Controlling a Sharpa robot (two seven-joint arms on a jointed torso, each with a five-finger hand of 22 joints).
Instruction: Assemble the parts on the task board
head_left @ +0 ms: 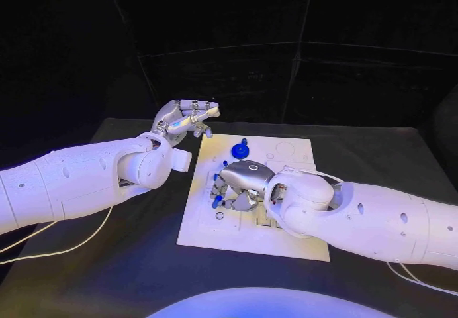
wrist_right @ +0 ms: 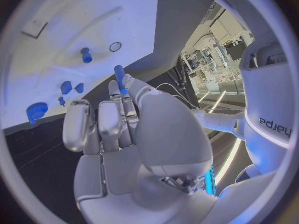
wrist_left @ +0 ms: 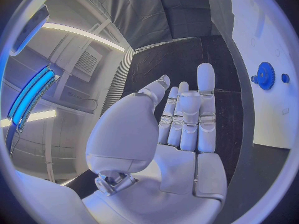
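Right hand (head_left: 246,180) is hovering over the board's (head_left: 296,245) left edge, pinching a blue peg (wrist_right: 119,73); insertion into a hole looks next. Left hand (head_left: 181,120) is idling off the board's far-left corner, fingers apart, near the gear (head_left: 239,149).

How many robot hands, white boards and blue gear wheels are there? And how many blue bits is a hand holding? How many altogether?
Hands: 2, the left hand and the right hand
Task board: 1
Blue gear: 1
Blue part pinched by the right hand: 1
Total: 5
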